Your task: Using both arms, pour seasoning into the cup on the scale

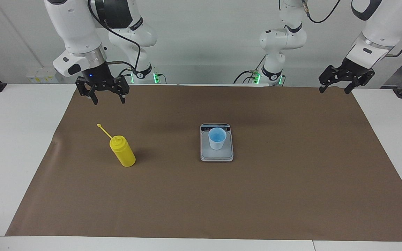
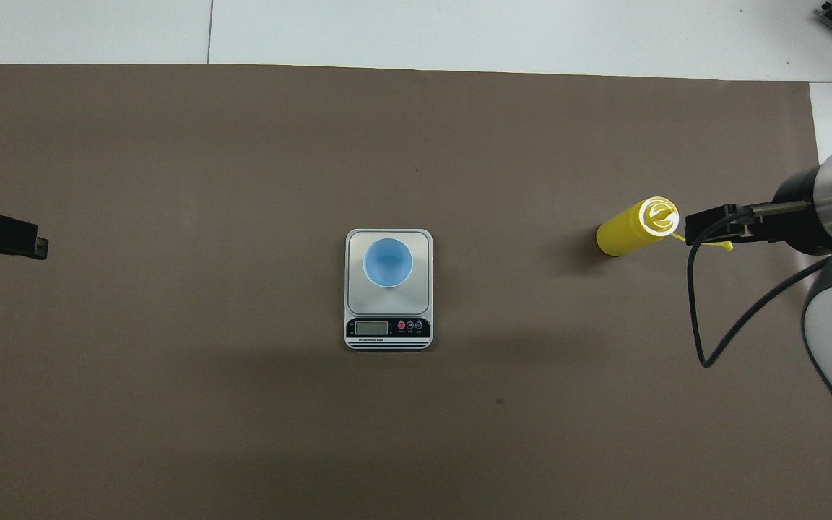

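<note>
On the brown-covered desk (image 1: 291,195), toward the right arm's end, the bright yellow plastic squeeze bottle (image 1: 123,151) stands upright, well apart from the small light-blue plastic cup (image 1: 217,138) on the flat silver-grey digital scale (image 1: 216,155). Above the mat's robot-side edge, the right tool (image 1: 107,99) hangs wide open and empty; the left tool (image 1: 335,90) waits likewise, open. A descent could snag the thin cap strap (it juts toward the robots) and topple the bottle.
</note>
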Motion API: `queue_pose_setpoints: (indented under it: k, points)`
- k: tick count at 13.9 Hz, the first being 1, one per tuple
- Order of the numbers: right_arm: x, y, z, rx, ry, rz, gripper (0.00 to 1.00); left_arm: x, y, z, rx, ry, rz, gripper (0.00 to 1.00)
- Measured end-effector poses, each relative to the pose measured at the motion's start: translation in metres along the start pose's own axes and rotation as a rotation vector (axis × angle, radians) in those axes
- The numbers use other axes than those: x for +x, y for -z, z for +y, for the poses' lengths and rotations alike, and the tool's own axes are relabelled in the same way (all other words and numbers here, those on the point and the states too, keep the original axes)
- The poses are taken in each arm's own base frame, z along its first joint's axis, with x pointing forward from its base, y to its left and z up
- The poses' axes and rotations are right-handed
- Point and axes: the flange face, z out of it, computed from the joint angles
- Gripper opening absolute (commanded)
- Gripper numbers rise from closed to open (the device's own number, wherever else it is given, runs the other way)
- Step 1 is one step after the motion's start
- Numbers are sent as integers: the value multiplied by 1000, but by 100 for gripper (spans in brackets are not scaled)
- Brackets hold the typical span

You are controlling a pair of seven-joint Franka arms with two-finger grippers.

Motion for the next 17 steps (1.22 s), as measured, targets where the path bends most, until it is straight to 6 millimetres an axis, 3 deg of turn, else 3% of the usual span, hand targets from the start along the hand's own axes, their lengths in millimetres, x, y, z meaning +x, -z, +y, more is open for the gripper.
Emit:
queue_pose_setpoints:
  k: [17]
  points:
    - [0, -7, 11, -33, -78, -20, 100, 0, 0, 0, 0, 0, -2, 100]
